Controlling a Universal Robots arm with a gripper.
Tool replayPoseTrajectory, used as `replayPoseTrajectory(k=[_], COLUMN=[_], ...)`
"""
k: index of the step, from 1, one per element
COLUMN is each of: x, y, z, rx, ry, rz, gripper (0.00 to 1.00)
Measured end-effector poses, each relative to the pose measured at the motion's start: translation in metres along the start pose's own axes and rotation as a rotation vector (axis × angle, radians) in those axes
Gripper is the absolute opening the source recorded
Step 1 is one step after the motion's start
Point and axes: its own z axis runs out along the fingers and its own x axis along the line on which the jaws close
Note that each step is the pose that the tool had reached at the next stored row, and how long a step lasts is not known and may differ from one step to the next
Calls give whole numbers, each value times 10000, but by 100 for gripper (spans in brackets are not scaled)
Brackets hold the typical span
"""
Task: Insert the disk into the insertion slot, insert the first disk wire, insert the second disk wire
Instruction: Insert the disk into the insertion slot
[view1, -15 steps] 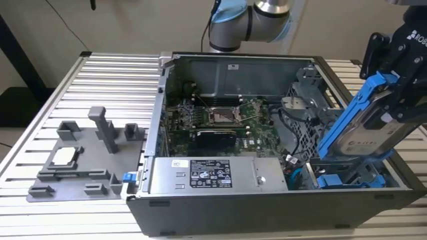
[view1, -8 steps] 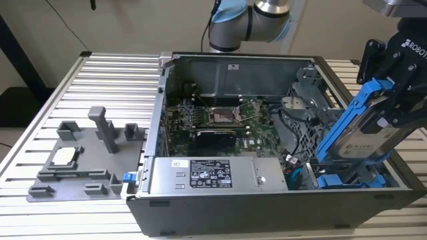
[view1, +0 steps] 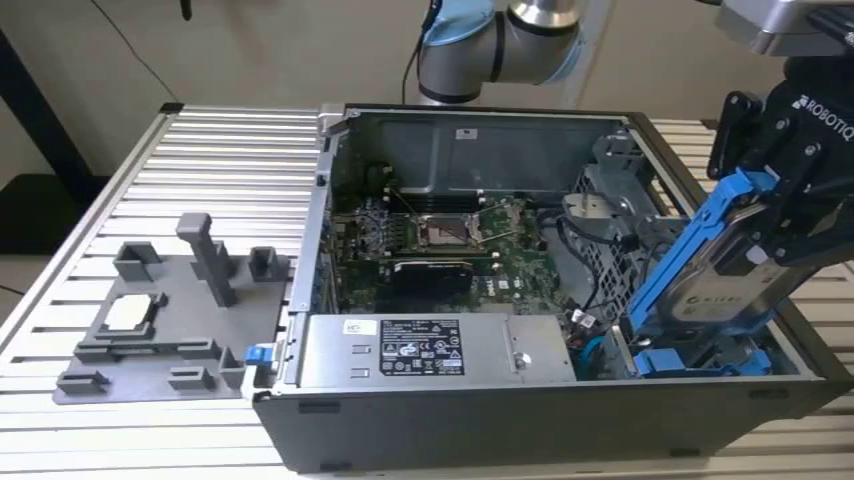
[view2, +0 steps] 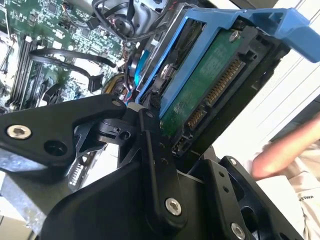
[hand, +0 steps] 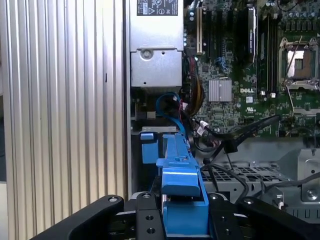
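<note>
My gripper (view1: 771, 232) is shut on the disk (view1: 714, 275), a silver-grey drive in a bright blue carrier frame. In the exterior view the disk hangs steeply tilted over that view's right end of the open computer case. Its lower end is down at the insertion slot (view1: 694, 362), a grey bay with blue plastic parts in the case's near corner. The second wrist view shows the disk's green circuit board (view2: 207, 85) and connector between my black fingers (view2: 150, 145). In the first wrist view the blue carrier (hand: 180, 185) points toward the slot's blue part (hand: 148, 149). Blue cables (hand: 167, 102) lie beside the slot.
The long grey power-supply box (view1: 427, 350) lies along the case's near wall, with the motherboard (view1: 441, 240) behind it and a perforated metal cage (view1: 607, 240) beside the slot. A grey fixture plate (view1: 174, 320) sits on the ribbed table. A person's hand (view2: 285, 152) is close by.
</note>
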Motion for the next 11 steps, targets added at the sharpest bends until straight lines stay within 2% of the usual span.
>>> replayPoseTrajectory(k=[11], x=[4], y=[-8], z=[101], rx=[3], ry=[0], rz=[-3], gripper=[33])
